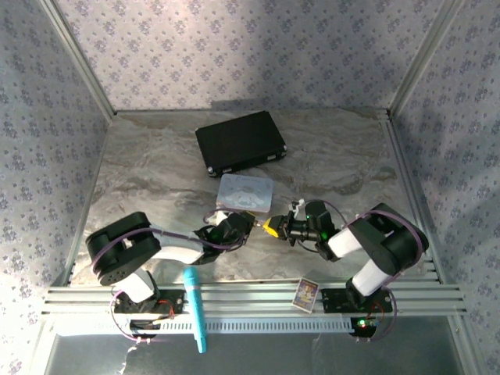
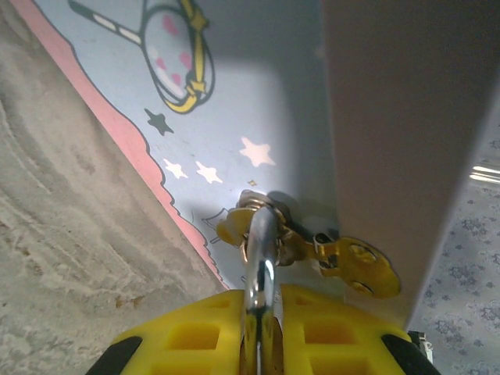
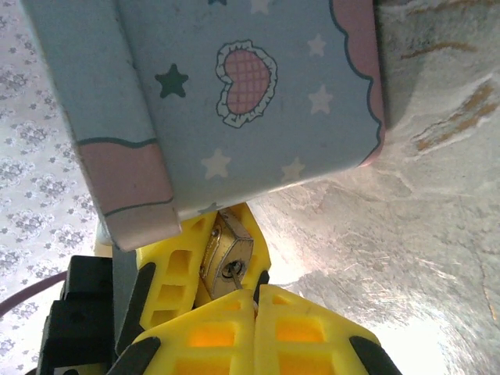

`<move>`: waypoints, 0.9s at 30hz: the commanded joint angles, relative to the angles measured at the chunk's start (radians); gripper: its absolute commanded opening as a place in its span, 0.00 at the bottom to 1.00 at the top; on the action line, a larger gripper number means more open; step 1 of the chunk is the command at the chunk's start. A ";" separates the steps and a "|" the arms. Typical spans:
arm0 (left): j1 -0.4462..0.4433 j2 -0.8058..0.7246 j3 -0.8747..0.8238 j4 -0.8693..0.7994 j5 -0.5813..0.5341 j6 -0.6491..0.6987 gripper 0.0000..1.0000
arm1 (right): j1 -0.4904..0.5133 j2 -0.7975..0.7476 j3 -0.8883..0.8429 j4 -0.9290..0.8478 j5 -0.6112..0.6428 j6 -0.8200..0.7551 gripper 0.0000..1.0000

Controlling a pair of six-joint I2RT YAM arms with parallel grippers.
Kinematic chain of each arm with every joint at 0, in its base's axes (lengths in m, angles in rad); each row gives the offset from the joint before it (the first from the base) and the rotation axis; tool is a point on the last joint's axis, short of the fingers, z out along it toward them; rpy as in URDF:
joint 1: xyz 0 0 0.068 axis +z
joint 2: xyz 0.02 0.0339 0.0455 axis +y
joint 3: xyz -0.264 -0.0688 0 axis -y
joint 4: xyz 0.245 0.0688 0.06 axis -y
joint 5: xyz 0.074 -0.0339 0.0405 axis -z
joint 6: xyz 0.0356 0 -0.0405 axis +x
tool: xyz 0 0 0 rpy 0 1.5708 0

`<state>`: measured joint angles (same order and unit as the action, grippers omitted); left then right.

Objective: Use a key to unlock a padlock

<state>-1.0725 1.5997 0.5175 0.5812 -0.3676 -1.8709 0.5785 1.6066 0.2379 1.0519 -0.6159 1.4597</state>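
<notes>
The brass padlock (image 3: 227,251) hangs from the gold hasp (image 2: 348,264) of a pastel tin (image 1: 246,190). Its silvery shackle (image 2: 262,250) runs up through the hasp. My left gripper (image 2: 264,303) is shut on the padlock, with its yellow fingers (image 3: 173,285) on either side of the brass body. My right gripper (image 3: 255,301) is shut on the key (image 3: 235,276). The key's thin blade reaches from the fingertips into the keyhole, and its head is hidden between the pads. In the top view the left gripper (image 1: 244,223) and the right gripper (image 1: 269,227) meet just in front of the tin.
A black case (image 1: 240,142) lies behind the tin. A teal pen-like tool (image 1: 194,308) and a small card (image 1: 307,294) rest on the aluminium rails (image 1: 406,299) at the near edge. Patterned walls close in the marbled table (image 1: 148,180) on three sides.
</notes>
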 commanded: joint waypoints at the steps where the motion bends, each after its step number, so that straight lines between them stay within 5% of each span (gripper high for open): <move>1: -0.040 0.006 0.064 0.104 0.030 0.003 0.00 | -0.005 0.020 0.003 0.121 0.025 0.061 0.00; 17: -0.062 0.045 0.114 0.183 0.012 0.007 0.00 | 0.006 0.064 -0.051 0.195 0.170 0.171 0.00; 27: -0.067 0.101 0.157 0.151 0.059 0.001 0.00 | 0.044 0.025 0.018 0.182 0.141 0.121 0.00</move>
<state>-1.0885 1.6939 0.5964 0.6022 -0.4267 -1.8687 0.5812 1.6737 0.1909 1.2003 -0.4561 1.6081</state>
